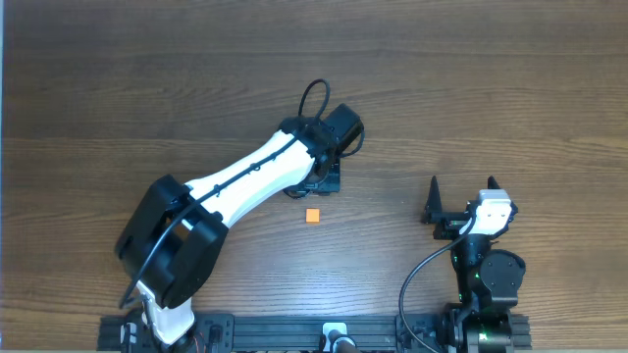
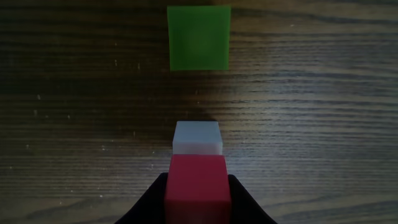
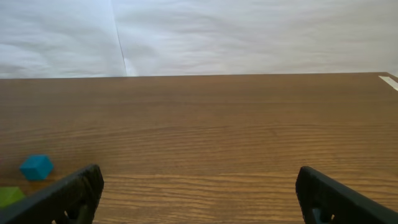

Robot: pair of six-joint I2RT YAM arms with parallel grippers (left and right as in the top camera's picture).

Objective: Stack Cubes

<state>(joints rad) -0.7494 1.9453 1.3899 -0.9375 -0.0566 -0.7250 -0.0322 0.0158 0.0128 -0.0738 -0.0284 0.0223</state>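
My left gripper [image 2: 197, 185] is shut on a red cube [image 2: 197, 190], gripping it by its two sides. A white cube [image 2: 198, 137] lies on the wood just beyond the red one, and a green cube [image 2: 199, 37] sits farther ahead in line with them. In the top view the left gripper [image 1: 319, 183] is at the table's middle, hiding those cubes. A small orange cube [image 1: 312, 216] lies just in front of it. My right gripper [image 1: 461, 199] stands open near its base, at the right. Its wrist view shows a blue cube [image 3: 36, 166] and the green cube [image 3: 9, 196] at the lower left.
The brown wooden table [image 1: 510, 88] has bare room at the back and on both sides. A white wall [image 3: 249, 34] rises beyond the table's far edge. A strip of pale tape [image 3: 389, 81] lies near a far corner.
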